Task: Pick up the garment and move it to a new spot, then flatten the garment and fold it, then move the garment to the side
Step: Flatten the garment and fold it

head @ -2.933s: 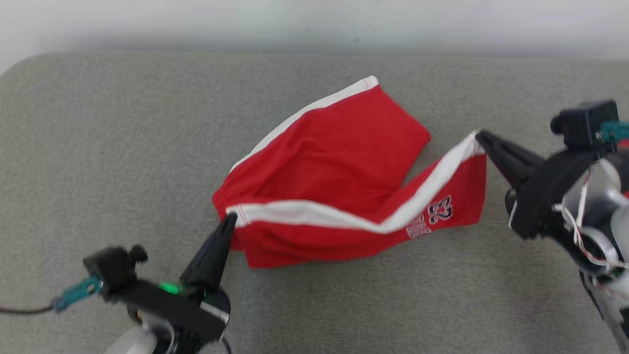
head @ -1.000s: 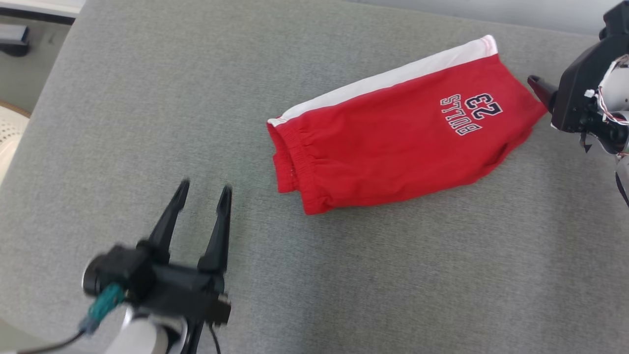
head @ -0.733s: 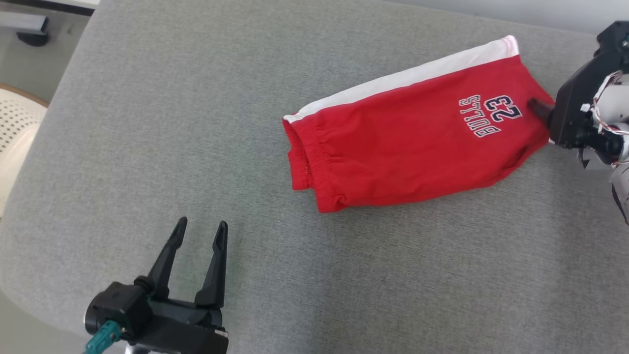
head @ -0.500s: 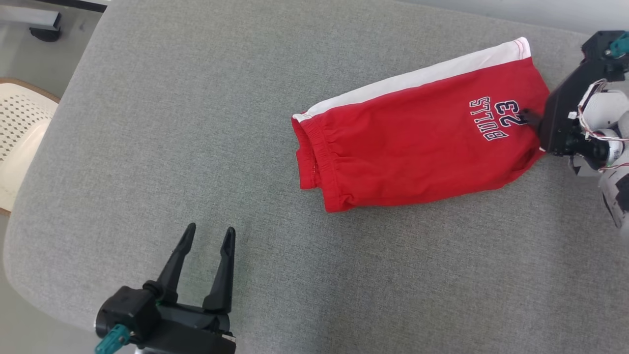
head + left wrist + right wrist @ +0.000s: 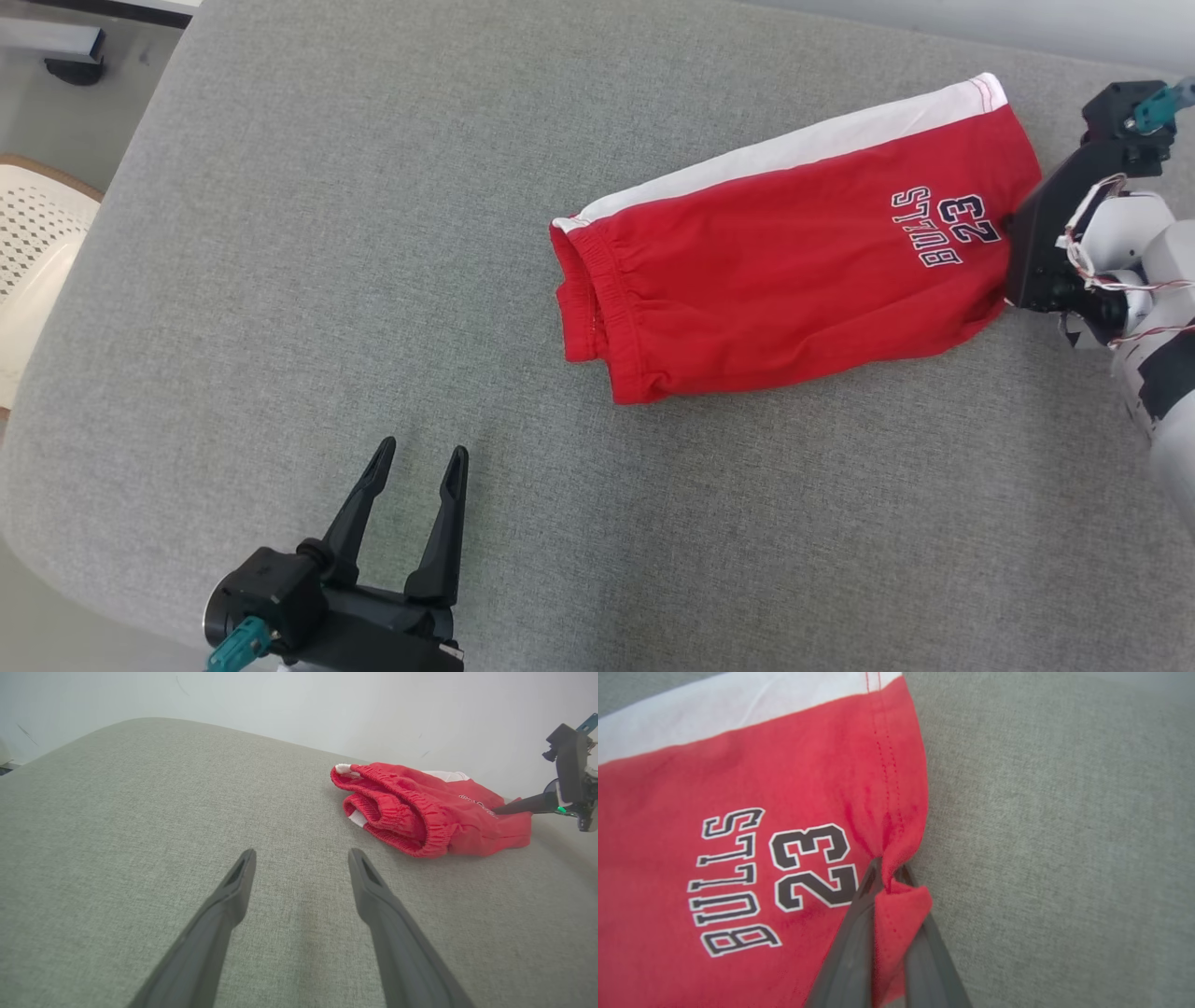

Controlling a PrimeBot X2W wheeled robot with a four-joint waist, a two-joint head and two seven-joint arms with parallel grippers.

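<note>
The garment is a pair of red shorts with a white side stripe and "BULLS 23" print, lying folded on the grey cushion. My right gripper is shut on the garment's hem edge beside the "23", pinching red cloth between its fingers. In the head view that gripper sits at the garment's right end. My left gripper is open over bare cushion at the lower left, well apart from the shorts. Its fingers point toward the elastic waistband.
The cushion's rounded left edge drops away to the floor. A white perforated chair stands beyond it at the far left. A pale wall rises behind the cushion.
My right gripper has reached the garment's right hem and shut on it. The left gripper is now open over bare cushion. The head camera has shifted slightly.
</note>
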